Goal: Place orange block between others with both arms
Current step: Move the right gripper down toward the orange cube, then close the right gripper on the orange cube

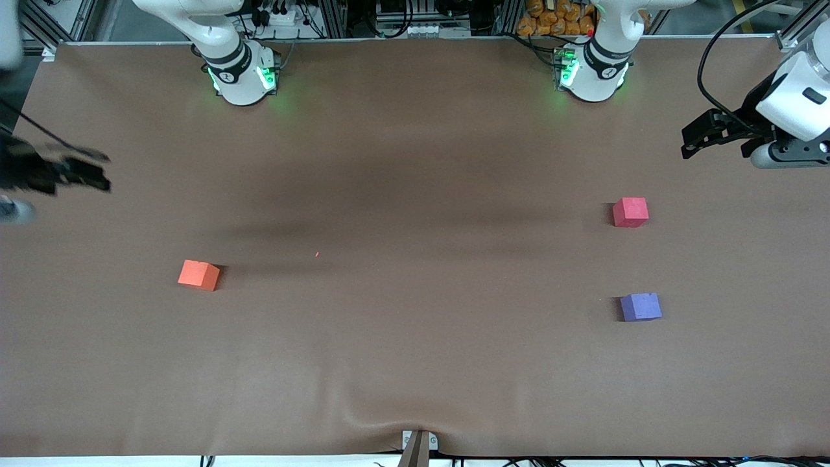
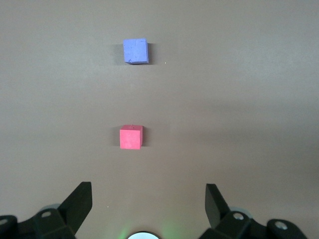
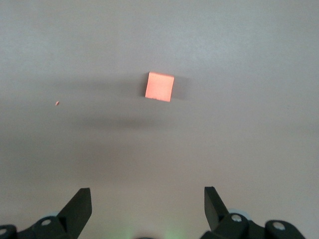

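Observation:
The orange block (image 1: 199,274) (image 3: 159,86) lies alone on the brown table toward the right arm's end. Toward the left arm's end sit the others: a pinkish-red cube (image 1: 630,212) (image 2: 131,137) and a purple-blue cube (image 1: 640,307) (image 2: 135,51), the purple-blue one nearer the front camera, with a bare gap between them. My left gripper (image 1: 692,143) (image 2: 148,201) hangs open and empty in the air at the left arm's end of the table. My right gripper (image 1: 91,172) (image 3: 147,205) hangs open and empty over the right arm's end, away from the orange block.
The brown table cover (image 1: 415,337) has a wrinkle at its front edge by a small bracket (image 1: 418,444). A tiny orange speck (image 1: 317,254) lies near the middle. Both arm bases (image 1: 243,74) (image 1: 593,71) stand at the back edge.

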`<state>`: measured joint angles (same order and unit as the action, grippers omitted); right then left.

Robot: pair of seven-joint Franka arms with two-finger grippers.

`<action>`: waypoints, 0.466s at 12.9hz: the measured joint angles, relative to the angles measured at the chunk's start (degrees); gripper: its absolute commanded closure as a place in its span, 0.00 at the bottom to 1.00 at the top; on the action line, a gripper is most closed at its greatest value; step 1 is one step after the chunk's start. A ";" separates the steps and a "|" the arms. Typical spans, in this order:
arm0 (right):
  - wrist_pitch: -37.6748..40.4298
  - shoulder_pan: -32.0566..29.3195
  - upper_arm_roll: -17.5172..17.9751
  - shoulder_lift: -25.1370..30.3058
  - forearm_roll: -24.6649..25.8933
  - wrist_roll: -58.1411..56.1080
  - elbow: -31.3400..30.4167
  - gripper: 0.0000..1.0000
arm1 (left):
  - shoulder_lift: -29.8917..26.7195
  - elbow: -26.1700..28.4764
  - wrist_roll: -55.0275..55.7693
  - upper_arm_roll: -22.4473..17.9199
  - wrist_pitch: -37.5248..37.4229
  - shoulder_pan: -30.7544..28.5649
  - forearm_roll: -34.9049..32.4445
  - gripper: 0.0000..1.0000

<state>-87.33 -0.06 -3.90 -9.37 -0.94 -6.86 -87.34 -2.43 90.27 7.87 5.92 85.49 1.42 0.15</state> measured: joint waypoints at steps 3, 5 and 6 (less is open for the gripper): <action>-10.18 0.88 0.10 -6.29 -0.01 -0.03 -5.00 0.00 | 0.06 -0.31 0.00 0.03 0.03 -0.02 0.00 0.00; -16.79 2.17 0.13 -11.00 -0.01 -0.03 -6.70 0.00 | 0.14 -0.33 0.00 0.03 0.03 -0.02 0.00 0.00; -19.73 2.70 0.13 -13.39 -0.01 -0.07 -6.98 0.00 | 0.22 -0.34 0.00 0.03 0.03 -0.03 0.00 0.00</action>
<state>-107.06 2.64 -3.77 -22.76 -0.95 -6.93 -94.32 -2.21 89.93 7.87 5.95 85.52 1.40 0.15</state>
